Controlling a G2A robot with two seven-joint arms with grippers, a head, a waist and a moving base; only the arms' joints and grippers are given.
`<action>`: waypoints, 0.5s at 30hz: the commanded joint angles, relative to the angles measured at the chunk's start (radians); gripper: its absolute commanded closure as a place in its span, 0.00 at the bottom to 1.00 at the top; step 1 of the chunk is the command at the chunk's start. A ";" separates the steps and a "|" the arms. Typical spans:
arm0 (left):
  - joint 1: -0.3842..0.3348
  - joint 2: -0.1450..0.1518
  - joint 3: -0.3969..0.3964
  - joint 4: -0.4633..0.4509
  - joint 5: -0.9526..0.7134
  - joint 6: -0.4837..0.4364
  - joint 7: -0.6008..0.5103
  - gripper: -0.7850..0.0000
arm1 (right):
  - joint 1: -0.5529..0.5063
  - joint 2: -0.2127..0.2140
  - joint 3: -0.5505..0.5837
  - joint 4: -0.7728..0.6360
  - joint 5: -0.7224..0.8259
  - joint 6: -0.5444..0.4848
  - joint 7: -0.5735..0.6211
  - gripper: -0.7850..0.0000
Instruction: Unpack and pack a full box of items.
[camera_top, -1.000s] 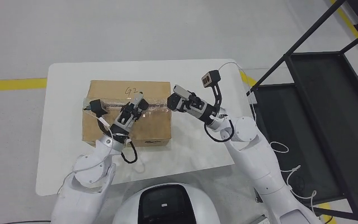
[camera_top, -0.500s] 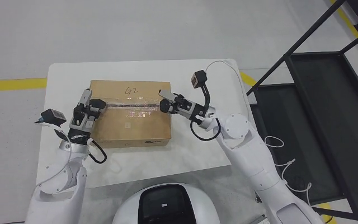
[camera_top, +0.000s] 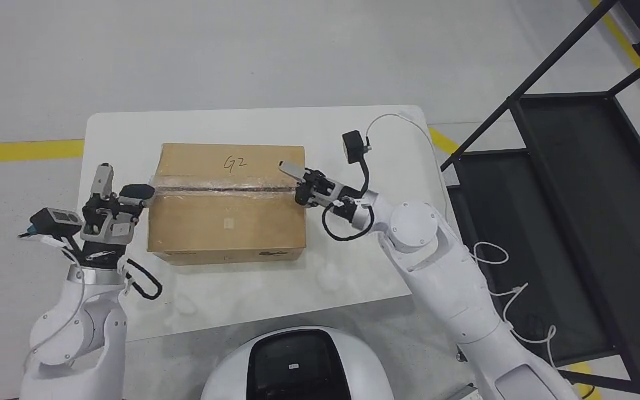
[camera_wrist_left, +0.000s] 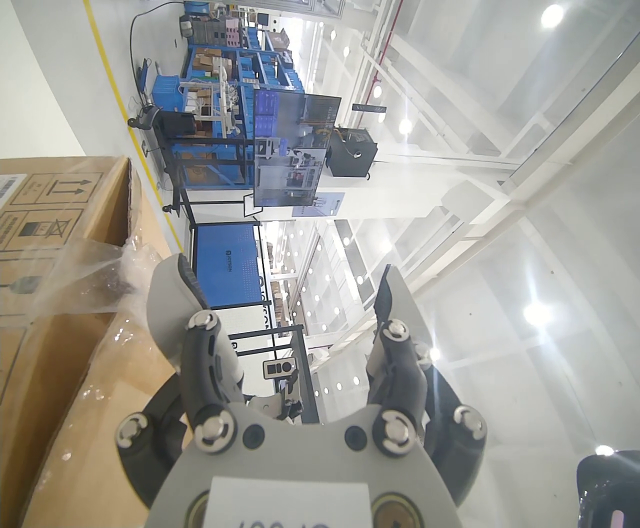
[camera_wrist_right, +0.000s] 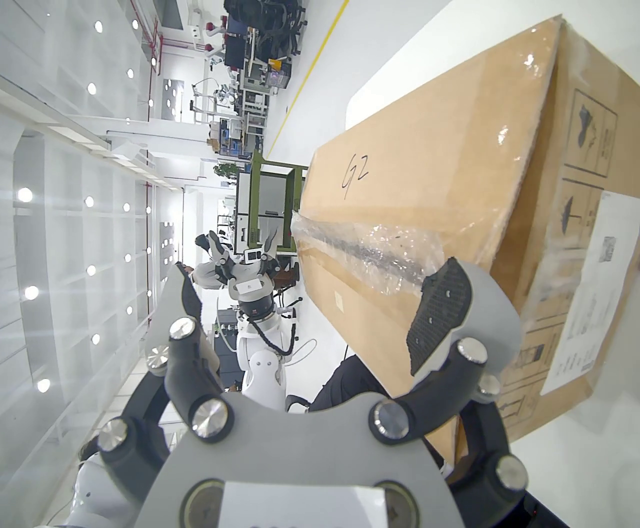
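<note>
A closed cardboard box (camera_top: 225, 210) marked by hand lies in the middle of the white table (camera_top: 370, 250). Crumpled clear tape (camera_top: 230, 184) runs along its top seam. My left gripper (camera_top: 120, 190) is open just off the box's left end, level with the seam. In the left wrist view the gripper (camera_wrist_left: 280, 290) holds nothing, with the box (camera_wrist_left: 55, 200) and loose tape (camera_wrist_left: 95, 270) beside one finger. My right gripper (camera_top: 298, 178) is open at the box's right end. There, one pad (camera_wrist_right: 440, 310) sits by the tape (camera_wrist_right: 360, 250) on the box (camera_wrist_right: 425, 165).
A black metal rack (camera_top: 560, 200) stands right of the table. Bare tabletop lies in front of the box and to its right. A yellow line (camera_top: 40, 150) crosses the floor at the left.
My left gripper has swung from over the box's top seam out past its left end. My right gripper has moved left, up to the box's right end.
</note>
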 joint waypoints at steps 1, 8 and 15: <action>0.002 0.000 -0.016 0.008 -0.023 0.002 -0.003 0.18 | 0.001 -0.001 -0.002 0.004 0.001 0.008 -0.005 0.00; -0.012 0.003 -0.058 0.052 -0.083 0.033 -0.036 0.16 | 0.012 -0.002 -0.004 0.020 -0.004 0.031 -0.021 0.00; -0.026 0.003 -0.053 0.071 -0.074 0.035 -0.038 0.15 | 0.019 -0.002 0.000 0.027 0.001 0.052 -0.024 0.00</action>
